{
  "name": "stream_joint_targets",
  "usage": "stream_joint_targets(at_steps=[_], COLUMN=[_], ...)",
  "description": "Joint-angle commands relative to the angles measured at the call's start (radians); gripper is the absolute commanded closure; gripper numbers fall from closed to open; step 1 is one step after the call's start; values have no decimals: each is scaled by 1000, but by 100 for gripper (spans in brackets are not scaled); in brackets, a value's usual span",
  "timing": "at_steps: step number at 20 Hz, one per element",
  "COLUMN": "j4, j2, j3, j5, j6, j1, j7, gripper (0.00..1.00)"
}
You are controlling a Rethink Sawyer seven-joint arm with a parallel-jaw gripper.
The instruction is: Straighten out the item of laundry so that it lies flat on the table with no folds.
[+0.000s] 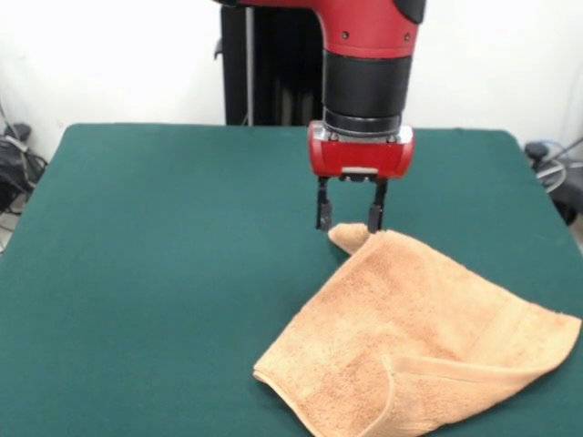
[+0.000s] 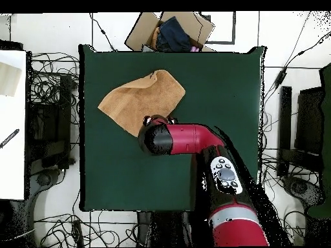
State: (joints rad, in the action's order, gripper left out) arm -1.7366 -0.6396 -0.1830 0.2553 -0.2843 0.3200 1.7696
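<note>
Beyond the table [image 2: 103,187], a cardboard box [image 2: 143,32] holds dark cloth [image 2: 174,33]; fingers [image 1: 348,217] spread.

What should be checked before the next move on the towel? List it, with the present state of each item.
1. Hand open: ok, its two fingers stand apart.
2. Hand placed at the towel: ok, it sits right at the towel's far corner, which curls up.
3. Corner between the fingers: cannot tell; the tips are beside it, contact unclear.
4. Towel flat: not ok, a fold runs along its near edge.
5. Room to spread on the table: ok, wide bare green felt beside the towel.
6. Towel fully on the table: ok in the overhead view.
</note>
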Motion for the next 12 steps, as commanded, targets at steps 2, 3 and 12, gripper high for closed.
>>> stream_joint_targets(at_steps=[2, 3, 12], j4=[-185, -185, -198], j2=[78, 90, 121], j3=[-248, -270, -385], j5=[45, 49, 49], j6=[214, 221, 182], j1=[105, 121, 230], j7=[91, 84, 45], gripper=[0, 0, 0])
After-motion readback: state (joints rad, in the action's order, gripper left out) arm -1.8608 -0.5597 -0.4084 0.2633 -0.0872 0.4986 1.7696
